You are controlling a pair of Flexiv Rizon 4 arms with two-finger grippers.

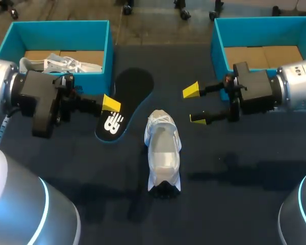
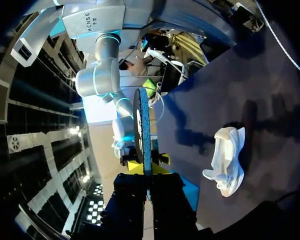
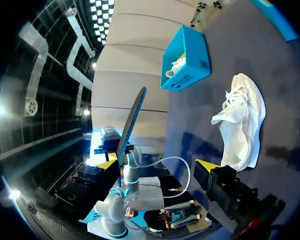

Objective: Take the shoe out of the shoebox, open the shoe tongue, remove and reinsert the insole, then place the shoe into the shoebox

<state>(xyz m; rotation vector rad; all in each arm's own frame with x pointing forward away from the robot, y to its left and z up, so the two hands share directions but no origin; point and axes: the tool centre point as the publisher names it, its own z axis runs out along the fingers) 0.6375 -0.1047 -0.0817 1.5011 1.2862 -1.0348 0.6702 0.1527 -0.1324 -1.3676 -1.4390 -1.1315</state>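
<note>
left gripper (image 1: 111, 104) clamped on black insole (image 1: 130, 87), just beside left shoebox (image 1: 61, 24). right gripper (image 1: 194, 104) fingers apart, holding nothing, near right shoebox (image 1: 219, 41). white shoe (image 1: 163, 153) lies between the arms, apart from both, dark table (image 1: 234, 168) showing on every side.

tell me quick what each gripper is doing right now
Left gripper: shut on the insole.
Right gripper: open, holding nothing.
</note>
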